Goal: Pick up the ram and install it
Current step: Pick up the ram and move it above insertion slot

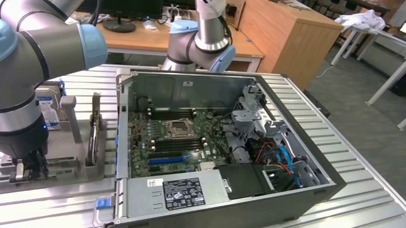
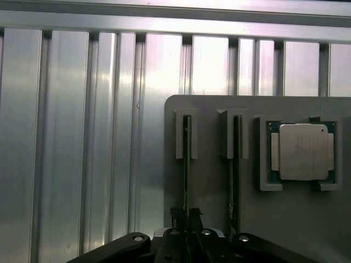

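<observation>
Now I see my black gripper [image 2: 186, 218] drawn narrow, its fingers [image 2: 176, 215] pressed on either side of the long, thin dark-green ram stick [image 2: 186, 159]; that stick stands on edge in a slot of the flat grey holder plate [image 2: 211, 186]; a second stick [image 2: 235, 170] and a square silver processor [image 2: 304, 150] sit beside it, in the same holder plate.

Arm [image 1: 32, 80]: thick round tubes in matt silver-grey, with one section in front and another at the back.
Joint caps [image 1: 95, 45]: pale blue and rounded, closing the ends of the grey joints.
Wrist [image 1: 22, 137]: a darker, near-black housing below the grey tube.
Gripper [image 2: 186, 212]: black, with two curved links spreading to either side.
Screws [image 2: 137, 238]: small, round and silvery, set in a row across the black links.
</observation>
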`<state>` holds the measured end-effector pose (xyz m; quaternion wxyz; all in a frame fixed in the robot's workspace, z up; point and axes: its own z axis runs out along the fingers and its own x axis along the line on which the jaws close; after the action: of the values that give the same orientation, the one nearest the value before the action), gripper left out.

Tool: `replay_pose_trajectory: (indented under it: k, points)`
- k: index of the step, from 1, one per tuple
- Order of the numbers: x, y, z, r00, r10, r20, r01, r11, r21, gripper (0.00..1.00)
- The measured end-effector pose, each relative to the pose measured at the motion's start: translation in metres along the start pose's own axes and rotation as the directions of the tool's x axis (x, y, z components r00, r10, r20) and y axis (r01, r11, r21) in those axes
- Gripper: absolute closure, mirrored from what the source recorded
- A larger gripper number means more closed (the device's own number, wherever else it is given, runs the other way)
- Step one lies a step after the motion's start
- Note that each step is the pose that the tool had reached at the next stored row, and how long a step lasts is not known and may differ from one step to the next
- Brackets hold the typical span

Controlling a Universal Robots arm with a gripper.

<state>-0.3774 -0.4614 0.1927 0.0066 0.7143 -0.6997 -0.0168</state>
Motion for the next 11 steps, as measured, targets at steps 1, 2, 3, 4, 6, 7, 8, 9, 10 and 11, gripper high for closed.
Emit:
replay_pose_trajectory:
  k: [1,2,3,4,6,7,8,9,10,11]
  points:
    - [0.0,0.0,0.0,1.0,0.0,0.0,0.0,1.0,0.0,0.86]
    - [0.0,0.0,0.0,1.0,0.0,0.0,0.0,1.0,0.0,0.86]
    - [0.0,0.0,0.0,1.0,0.0,0.0,0.0,1.0,0.0,0.86]
    - [0.0,0.0,0.0,1.0,0.0,0.0,0.0,1.0,0.0,0.86]
    - [0.0,0.0,0.0,1.0,0.0,0.0,0.0,1.0,0.0,0.86]
    - [0.0,0.0,0.0,1.0,0.0,0.0,0.0,1.0,0.0,0.86]
    - [0.0,0.0,0.0,1.0,0.0,0.0,0.0,1.0,0.0,0.86]
    - [0.0,0.0,0.0,1.0,0.0,0.0,0.0,1.0,0.0,0.86]
    - [0.0,0.0,0.0,1.0,0.0,0.0,0.0,1.0,0.0,0.86]
    - [0.0,0.0,-0.0001,1.0,0.0,0.0001,0.0,1.0,0.0001,0.86]
